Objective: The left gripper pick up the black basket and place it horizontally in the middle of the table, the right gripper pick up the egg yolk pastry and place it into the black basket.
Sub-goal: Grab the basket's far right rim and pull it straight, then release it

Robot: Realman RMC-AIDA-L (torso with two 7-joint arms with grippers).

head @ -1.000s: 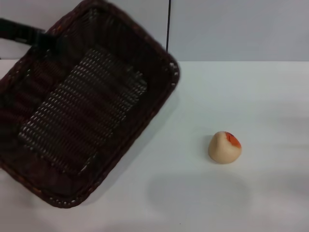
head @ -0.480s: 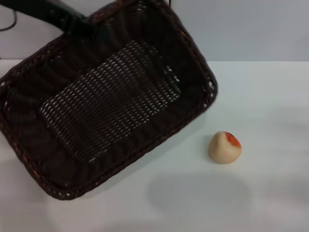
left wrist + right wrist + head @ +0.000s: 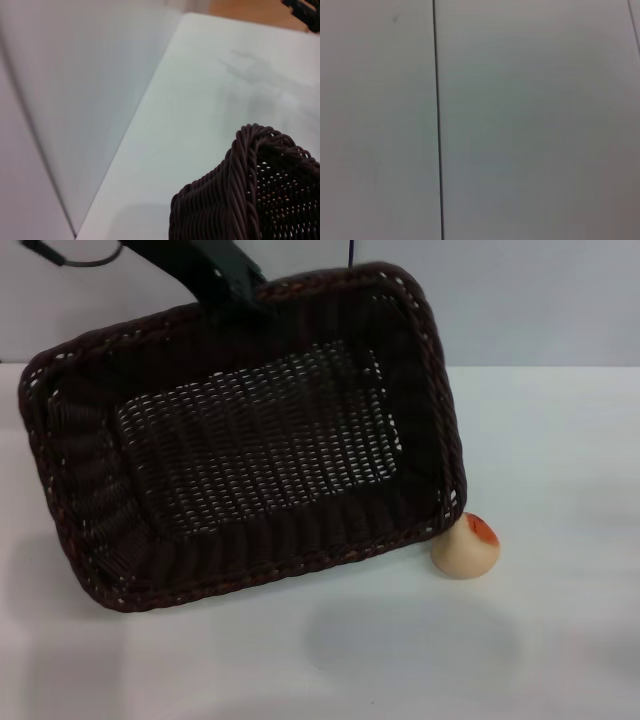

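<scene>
**Basket swings toward level, nearly touching the pastry**

Black basket (image 3: 250,440) now fills the centre-left of the head view, its long side close to level; a second ago it hung steeply angled at the far left. Half a second ago a clear gap separated it from the egg yolk pastry (image 3: 466,545); now its lower right corner sits just beside the pastry, perhaps touching. The turn toward horizontal looks nearly finished, but setting it down here risks nudging the pastry.

The left gripper (image 3: 225,280) reaches in from the upper left as a dark bar meeting the basket's far rim; its fingers are clamped there. The left wrist view shows a basket corner (image 3: 250,200) above the white table (image 3: 200,100). The right gripper is at the top right edge of that view.
</scene>
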